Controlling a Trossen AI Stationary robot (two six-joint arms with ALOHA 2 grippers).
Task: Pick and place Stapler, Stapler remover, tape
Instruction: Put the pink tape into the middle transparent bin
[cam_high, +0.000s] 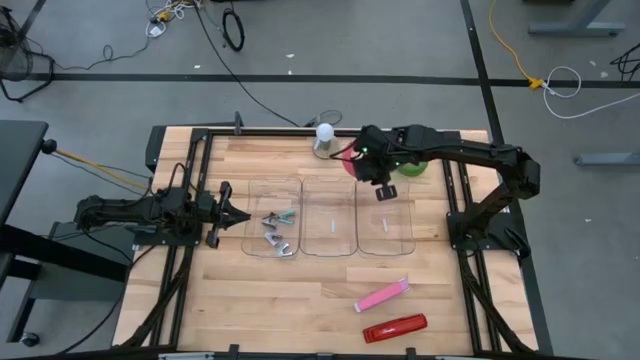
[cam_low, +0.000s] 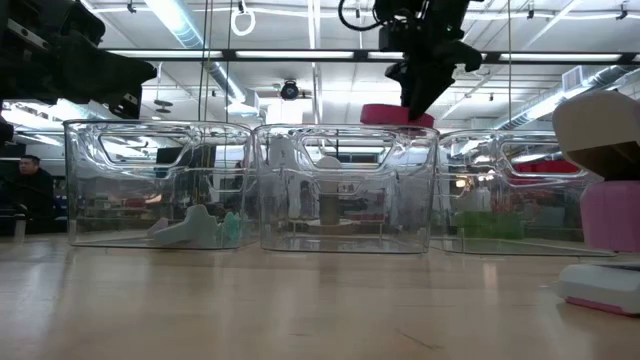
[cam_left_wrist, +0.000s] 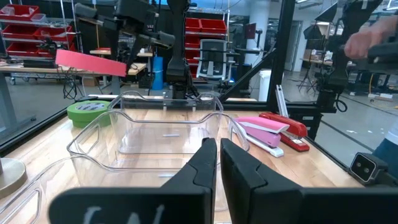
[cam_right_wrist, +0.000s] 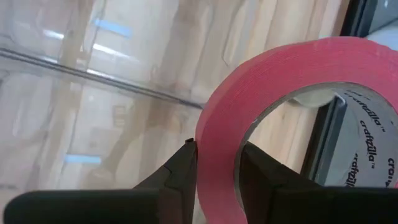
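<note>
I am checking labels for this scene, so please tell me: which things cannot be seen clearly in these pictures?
- Green tape roll: high view, partly hidden by the right arm.
- Items in the left bin: too small in the high view, blurred through the plastic in the low view.
- Pink tape roll in the right hand: right wrist view, the print on its core is cut off by the edge.

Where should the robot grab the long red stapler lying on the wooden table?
Probably across its narrow middle, coming straight down from above. The long red stapler lies flat, its long sides free, the pink stapler apart from it. The right hand is busy clamping a pink tape roll; the left hand waits shut at the left.
</note>
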